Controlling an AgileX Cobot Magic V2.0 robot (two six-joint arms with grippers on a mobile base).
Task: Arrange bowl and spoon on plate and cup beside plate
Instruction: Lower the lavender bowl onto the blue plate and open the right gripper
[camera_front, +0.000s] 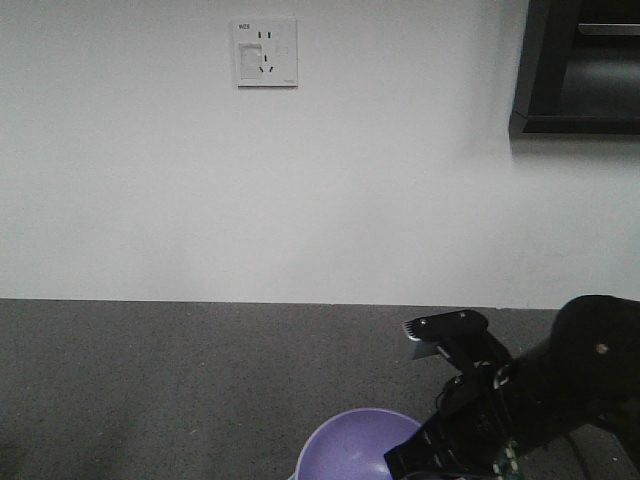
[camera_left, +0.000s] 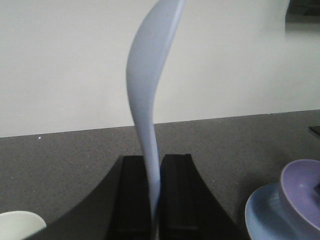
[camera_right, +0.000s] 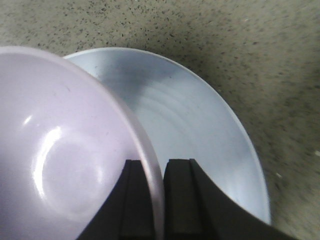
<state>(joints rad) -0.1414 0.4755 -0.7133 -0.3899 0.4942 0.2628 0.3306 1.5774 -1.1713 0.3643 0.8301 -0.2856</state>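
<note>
In the left wrist view my left gripper (camera_left: 155, 167) is shut on the handle of the pale spoon (camera_left: 144, 95), which stands upright above the fingers. My right gripper (camera_right: 159, 169) is shut on the rim of the lavender bowl (camera_right: 65, 150), one finger inside and one outside. The bowl hangs tilted over the left part of the light blue plate (camera_right: 200, 130); whether they touch I cannot tell. The left wrist view has the bowl (camera_left: 302, 192) and plate (camera_left: 265, 215) at lower right, and the cup's cream rim (camera_left: 17, 225) at lower left. The front view catches the bowl (camera_front: 355, 445) beside my right arm (camera_front: 540, 395).
The grey speckled table (camera_front: 150, 390) runs back to a white wall with a socket (camera_front: 266, 53). A dark cabinet (camera_front: 580, 70) hangs at the upper right.
</note>
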